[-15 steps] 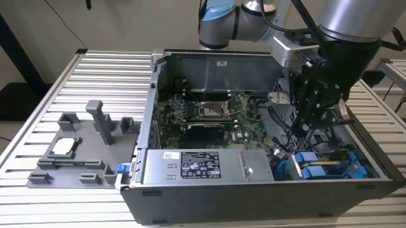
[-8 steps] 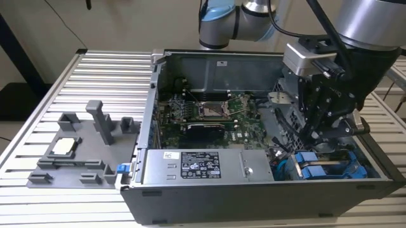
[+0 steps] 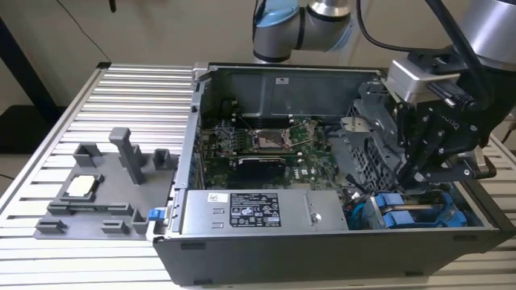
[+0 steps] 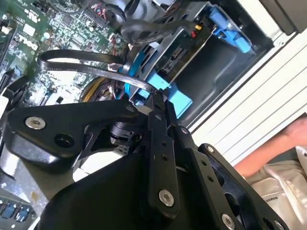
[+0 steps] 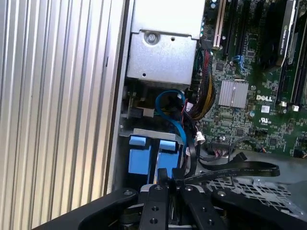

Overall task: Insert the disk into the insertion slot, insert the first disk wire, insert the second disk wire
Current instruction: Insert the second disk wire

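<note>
I am holding my gripper [image 3: 419, 175] low inside the open computer case [image 3: 241, 254], at the exterior view's right, just above the drive cage [image 3: 419, 214]; in both wrist views my two black fingers [image 4: 160, 143] are pressed close together, with a thin flat black cable [image 4: 81, 67] running to their tips; I am judging them closed on that cable end, though the contact point itself is partly hidden. The same cable is showing in the first wrist view as a flat black loop [image 5: 240, 170] reaching my fingertips [image 5: 165, 179].

The disk [image 5: 146, 155] is sitting in the insertion slot [image 4: 225, 62] of the grey cage, its bright blue carrier frame facing outward; in the exterior view the blue carrier parts [image 3: 403, 211] are lying at the near right corner of the case, directly below my gripper. A blue data cable [image 5: 170, 108] is curving from the cage area toward the motherboard [image 3: 266, 142].

The grey labelled power supply [image 3: 254, 211] is lying along the near wall of the case, left of the drive cage; a grey fixture tray [image 3: 96, 193] is standing on the ribbed metal table [image 3: 137, 84], well apart at the exterior view's left; a person's arm [image 4: 268, 153] is showing beyond the case edge in the second wrist view.
</note>
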Robot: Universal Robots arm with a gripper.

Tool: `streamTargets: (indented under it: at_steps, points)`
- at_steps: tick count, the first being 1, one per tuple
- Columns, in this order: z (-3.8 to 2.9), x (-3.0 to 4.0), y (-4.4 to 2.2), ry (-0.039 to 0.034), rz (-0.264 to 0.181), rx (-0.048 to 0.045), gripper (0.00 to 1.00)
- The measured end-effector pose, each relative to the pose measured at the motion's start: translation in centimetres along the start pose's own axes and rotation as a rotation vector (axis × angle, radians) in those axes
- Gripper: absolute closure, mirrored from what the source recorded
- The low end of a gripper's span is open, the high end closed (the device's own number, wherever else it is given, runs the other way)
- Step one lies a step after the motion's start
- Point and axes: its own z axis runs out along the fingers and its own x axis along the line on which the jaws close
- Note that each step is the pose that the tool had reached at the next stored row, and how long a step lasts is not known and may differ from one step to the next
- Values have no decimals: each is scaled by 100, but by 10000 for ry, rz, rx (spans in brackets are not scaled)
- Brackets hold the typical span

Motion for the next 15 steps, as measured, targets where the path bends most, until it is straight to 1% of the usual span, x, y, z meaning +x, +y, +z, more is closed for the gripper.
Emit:
streamTargets:
  at_steps: [7, 8, 12, 13, 15]
  points:
    - [5, 80, -216, -81, -7, -123, 84]
    - [5, 84, -227, -84, -7, -128, 84]
    - [8, 83, -227, -84, -7, -129, 85]
    - [12, 83, -227, -151, -1, -120, 85]
    - [16, 83, -227, -457, 52, -81, 85]
